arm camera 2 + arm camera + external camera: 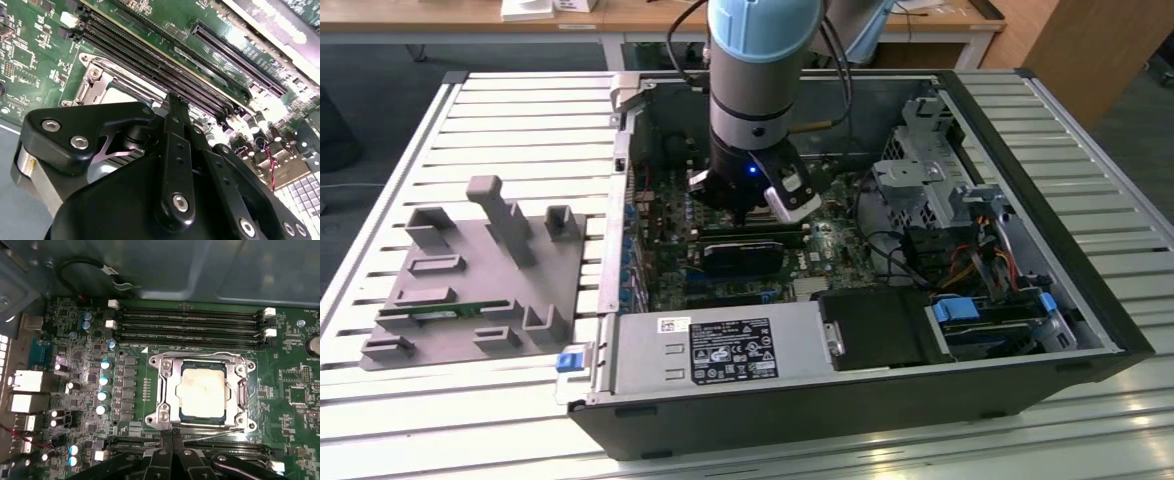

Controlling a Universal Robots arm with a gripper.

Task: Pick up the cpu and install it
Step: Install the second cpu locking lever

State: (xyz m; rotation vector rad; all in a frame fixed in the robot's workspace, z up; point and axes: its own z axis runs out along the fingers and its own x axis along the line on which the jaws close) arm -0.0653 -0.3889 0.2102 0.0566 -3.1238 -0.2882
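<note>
On the exterior view's left, the grey fixture tray [467,290] lies beside the computer case [1067,300]. Inside the case, the cpu [202,390] already sits in the socket frame [167,385]. Just beside this frame the gripper [171,434] stands clenched and holds nothing, so I judge the placing is done.

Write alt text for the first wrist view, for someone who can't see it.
A silver-topped cpu sits inside the metal socket frame on a green motherboard. The black gripper hangs just beside the socket, and empty memory slots run along the socket's far side.
</note>
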